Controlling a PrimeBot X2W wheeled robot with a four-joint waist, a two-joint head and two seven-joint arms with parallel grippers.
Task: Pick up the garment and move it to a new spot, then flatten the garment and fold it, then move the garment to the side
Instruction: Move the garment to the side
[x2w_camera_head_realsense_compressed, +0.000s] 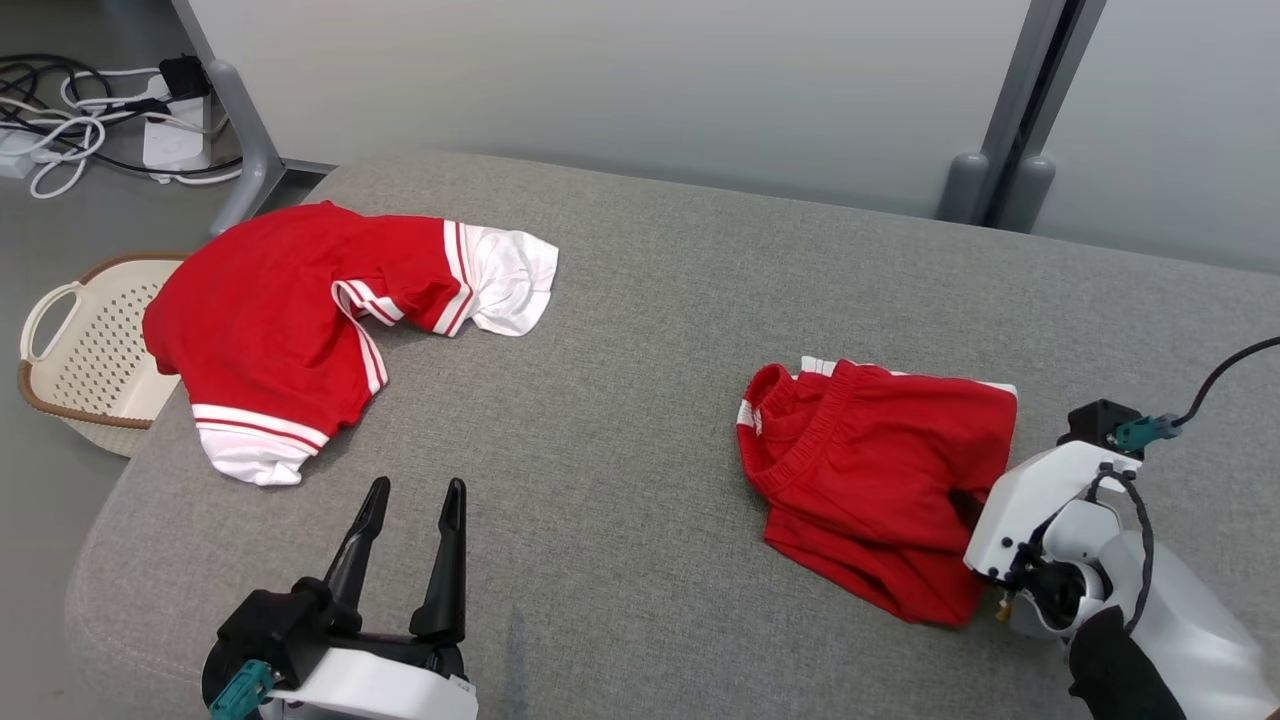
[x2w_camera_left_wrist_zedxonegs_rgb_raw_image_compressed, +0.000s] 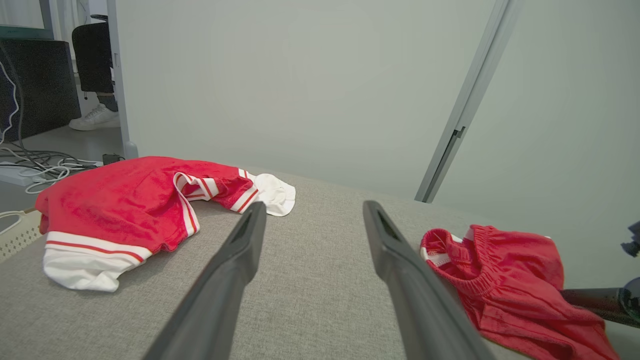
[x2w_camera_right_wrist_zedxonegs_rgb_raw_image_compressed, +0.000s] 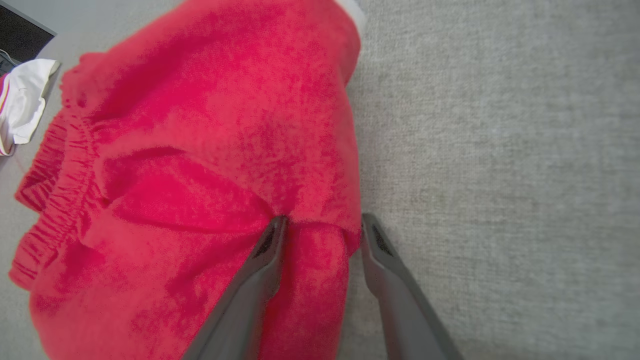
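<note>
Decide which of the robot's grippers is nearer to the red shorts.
Right. The right gripper is at the red shorts, straddling a fold at their edge. The left gripper stands open over the bare grey surface, well off to the shorts' left.

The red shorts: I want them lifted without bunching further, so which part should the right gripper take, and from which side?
Probably best to take the raised fold along the right-hand edge of the red shorts, coming in low from the robot's right. That edge lies nearest the right gripper, whose jaws stand apart astride the ridge. The elastic waistband lies on the far side.
</note>
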